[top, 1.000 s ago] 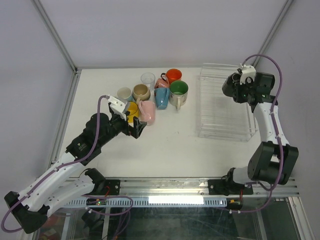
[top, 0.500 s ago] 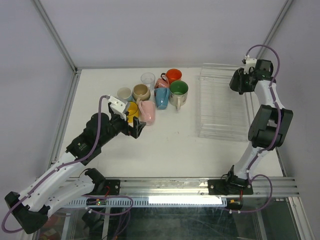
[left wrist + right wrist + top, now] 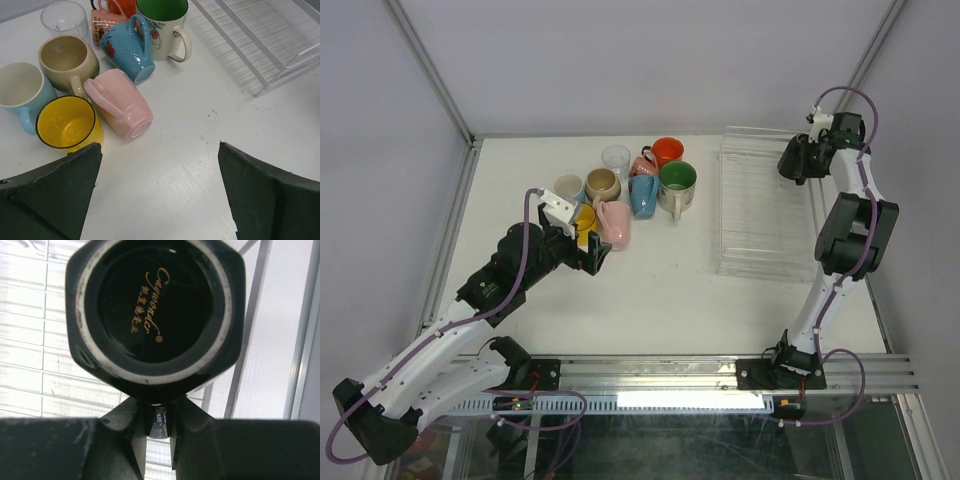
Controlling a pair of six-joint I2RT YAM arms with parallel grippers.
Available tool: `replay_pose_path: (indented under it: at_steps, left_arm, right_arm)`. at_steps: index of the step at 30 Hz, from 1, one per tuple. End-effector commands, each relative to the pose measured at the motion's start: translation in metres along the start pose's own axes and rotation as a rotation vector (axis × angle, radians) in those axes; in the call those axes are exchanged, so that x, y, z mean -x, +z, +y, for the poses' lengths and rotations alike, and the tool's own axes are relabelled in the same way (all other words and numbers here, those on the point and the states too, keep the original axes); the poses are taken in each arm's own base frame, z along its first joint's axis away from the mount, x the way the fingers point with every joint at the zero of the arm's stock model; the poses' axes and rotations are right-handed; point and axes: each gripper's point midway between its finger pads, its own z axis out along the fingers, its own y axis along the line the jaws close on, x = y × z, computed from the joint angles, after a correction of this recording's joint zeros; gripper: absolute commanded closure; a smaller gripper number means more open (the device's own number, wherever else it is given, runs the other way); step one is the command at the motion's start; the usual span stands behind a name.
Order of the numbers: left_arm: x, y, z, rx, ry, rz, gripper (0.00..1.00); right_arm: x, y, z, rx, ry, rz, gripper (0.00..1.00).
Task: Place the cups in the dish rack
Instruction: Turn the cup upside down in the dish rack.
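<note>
The cups stand clustered at the table's middle back: a yellow cup (image 3: 66, 122), a pink cup (image 3: 122, 102) on its side, a beige cup (image 3: 67, 57), a pale blue cup (image 3: 20, 90), a dotted blue cup (image 3: 125, 47), a green-lined cup (image 3: 165, 25) and a clear tumbler (image 3: 65, 17). My left gripper (image 3: 159, 146) hangs open just in front of the yellow and pink cups (image 3: 614, 222), touching nothing. My right gripper (image 3: 160, 407) is shut on a black cup (image 3: 155, 305), whose base faces the camera. It holds the cup over the far right corner of the dish rack (image 3: 722, 215).
An orange cup (image 3: 667, 151) and a patterned pink cup (image 3: 643, 165) sit at the back of the cluster. The clear rack's wire floor (image 3: 25, 340) shows under the black cup. Metal frame posts rise at both back corners of the table.
The right arm has lowered the black cup towards the rack's far right corner. The left arm and the cups on the table have not moved.
</note>
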Motion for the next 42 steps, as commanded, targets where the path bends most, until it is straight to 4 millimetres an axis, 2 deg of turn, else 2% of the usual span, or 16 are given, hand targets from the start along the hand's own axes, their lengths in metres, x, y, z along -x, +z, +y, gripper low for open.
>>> replay_pose_path:
  at_steps: [1, 4, 7, 14, 19, 24, 26, 30, 34, 38, 42]
  left_arm:
    - [0.006, 0.001, 0.008, 0.032, 0.015, -0.023, 0.01]
    - [0.006, 0.001, 0.009, 0.033, 0.013, -0.023, 0.01]
    - [0.004, 0.002, 0.010, 0.036, 0.013, -0.019, 0.01]
    - [0.005, 0.002, 0.011, 0.039, 0.013, -0.022, 0.01]
    - [0.005, 0.001, 0.011, 0.038, 0.013, -0.023, 0.01]
    - [0.007, 0.000, 0.010, 0.032, 0.010, -0.028, 0.01]
    - [0.008, 0.000, 0.009, 0.029, 0.010, -0.032, 0.01]
    - [0.009, -0.001, 0.010, 0.033, 0.009, -0.038, 0.01]
    - [0.009, -0.001, 0.011, 0.033, 0.002, -0.044, 0.01]
    - [0.006, 0.003, 0.008, 0.020, -0.022, -0.030, 0.01]
    - [0.011, 0.006, 0.001, 0.001, -0.106, -0.042, 0.01]
  right_arm:
    - [0.056, -0.015, -0.007, -0.024, -0.030, -0.156, 1.00]
    - [0.057, -0.012, -0.011, -0.036, -0.029, -0.150, 0.98]
    - [0.056, -0.008, -0.017, -0.058, -0.023, -0.138, 0.90]
    - [0.049, -0.008, -0.027, -0.084, -0.021, -0.118, 0.57]
    - [0.056, -0.033, -0.018, -0.050, -0.048, -0.165, 0.37]
    - [0.069, -0.079, 0.000, -0.011, -0.092, -0.264, 0.30]
    - [0.072, -0.101, 0.012, 0.019, -0.110, -0.307, 0.30]
    - [0.069, -0.142, 0.049, 0.134, -0.121, -0.395, 0.29]
    - [0.053, -0.183, 0.096, 0.304, -0.116, -0.476, 0.29]
    - [0.035, -0.236, 0.146, 0.499, -0.144, -0.558, 0.29]
    - [0.007, -0.277, 0.188, 0.691, -0.149, -0.574, 0.29]
